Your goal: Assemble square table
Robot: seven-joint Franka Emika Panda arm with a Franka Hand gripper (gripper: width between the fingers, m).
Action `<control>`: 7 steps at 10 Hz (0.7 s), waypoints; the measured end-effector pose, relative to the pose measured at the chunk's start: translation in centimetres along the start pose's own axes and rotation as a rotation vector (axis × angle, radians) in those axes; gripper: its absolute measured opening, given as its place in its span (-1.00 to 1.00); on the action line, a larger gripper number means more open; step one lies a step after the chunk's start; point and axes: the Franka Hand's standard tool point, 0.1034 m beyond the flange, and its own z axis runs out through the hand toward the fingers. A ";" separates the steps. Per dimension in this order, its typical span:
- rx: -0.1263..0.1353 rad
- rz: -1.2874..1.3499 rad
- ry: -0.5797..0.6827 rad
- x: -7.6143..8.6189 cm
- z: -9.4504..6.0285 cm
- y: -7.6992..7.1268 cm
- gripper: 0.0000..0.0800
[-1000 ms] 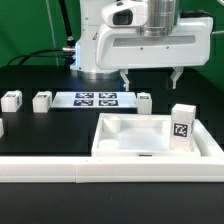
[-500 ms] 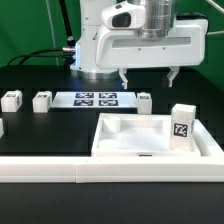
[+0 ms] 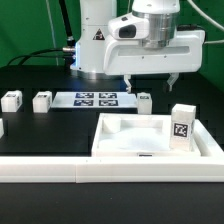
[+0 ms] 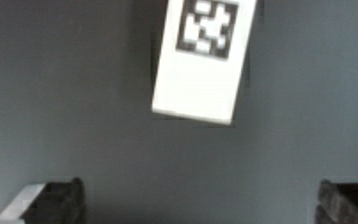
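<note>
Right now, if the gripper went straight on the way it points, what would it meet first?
Probably the bare black table: the wrist view shows the white tagged leg beyond the open gripper, not between its fingers. Depth is unclear; it might clip the leg.

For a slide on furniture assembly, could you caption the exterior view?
Open gripper hovers above a white leg beside the marker board, with the square tabletop nearer the camera.
</note>
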 end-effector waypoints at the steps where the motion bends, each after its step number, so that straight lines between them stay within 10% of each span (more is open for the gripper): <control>1: -0.001 -0.001 -0.005 -0.4 0.2 0.1 0.62; 7: -0.005 0.000 -0.022 -1.6 1.0 0.2 0.62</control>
